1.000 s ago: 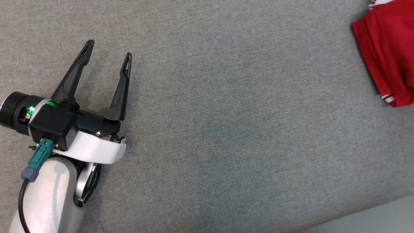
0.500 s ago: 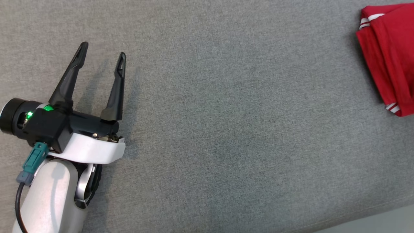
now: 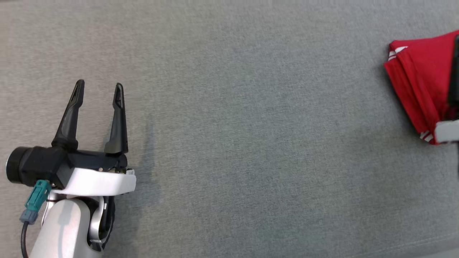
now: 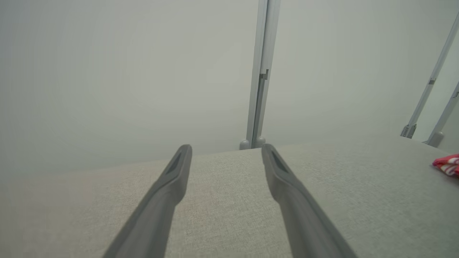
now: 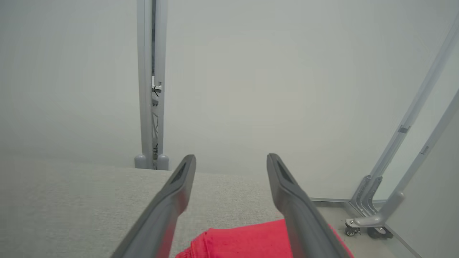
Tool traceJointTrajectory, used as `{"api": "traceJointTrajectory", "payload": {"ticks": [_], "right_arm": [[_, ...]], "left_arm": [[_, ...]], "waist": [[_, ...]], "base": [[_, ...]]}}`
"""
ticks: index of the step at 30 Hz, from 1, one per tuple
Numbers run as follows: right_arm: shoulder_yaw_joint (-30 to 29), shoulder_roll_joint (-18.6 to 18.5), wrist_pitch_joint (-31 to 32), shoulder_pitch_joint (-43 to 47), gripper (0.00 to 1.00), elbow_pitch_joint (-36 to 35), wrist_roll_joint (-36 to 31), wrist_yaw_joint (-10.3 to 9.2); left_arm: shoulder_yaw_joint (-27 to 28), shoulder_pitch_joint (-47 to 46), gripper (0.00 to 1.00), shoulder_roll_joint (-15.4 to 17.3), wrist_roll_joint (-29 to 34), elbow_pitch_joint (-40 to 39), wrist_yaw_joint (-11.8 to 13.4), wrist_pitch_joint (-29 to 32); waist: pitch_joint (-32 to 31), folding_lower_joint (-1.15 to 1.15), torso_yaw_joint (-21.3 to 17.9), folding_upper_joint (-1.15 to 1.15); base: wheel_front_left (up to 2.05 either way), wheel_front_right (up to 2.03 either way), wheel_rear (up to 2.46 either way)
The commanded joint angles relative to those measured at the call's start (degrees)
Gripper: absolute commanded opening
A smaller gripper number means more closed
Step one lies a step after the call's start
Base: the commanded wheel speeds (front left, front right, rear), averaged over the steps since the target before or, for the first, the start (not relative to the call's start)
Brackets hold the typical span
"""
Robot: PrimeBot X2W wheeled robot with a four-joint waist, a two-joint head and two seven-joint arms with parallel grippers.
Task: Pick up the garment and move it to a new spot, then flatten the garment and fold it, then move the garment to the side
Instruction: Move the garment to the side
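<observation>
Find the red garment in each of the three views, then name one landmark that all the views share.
Head view: garment at the right edge, upper half.
Left wrist view: garment as a small red patch at the right edge, just below mid-height.
Right wrist view: garment along the bottom edge, centre to right.
Shared landmark: the grey cloth surface it lies on.
</observation>
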Motion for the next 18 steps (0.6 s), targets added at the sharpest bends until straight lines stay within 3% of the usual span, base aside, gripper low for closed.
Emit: {"api": "traceJointTrajectory", "payload": {"ticks": [1,7,18], "right_arm": [[0.15,1.84,1.21,2.64,1.00,-3.31,-0.46,-0.02],[1.86,8.37,5.60,10.56,1.00,-12.55,-2.45,-0.02],[2.73,12.08,8.39,22.23,1.00,-15.47,-2.89,-0.02]], "left_arm": [[0.36,0.84,1.00,-0.19,-0.37,0.21,0.51,-0.59],[0.56,3.76,1.00,-0.67,-0.74,2.04,1.24,-1.32],[-0.17,9.41,1.00,-0.78,-0.98,4.99,1.52,-1.81]], "waist": [[-2.38,0.00,2.27,0.00],[-6.97,0.00,5.55,0.00],[-15.01,0.00,8.53,0.00]], "base": [[0.00,0.00,0.00],[0.00,0.00,0.00],[0.00,0.00,0.00]]}}
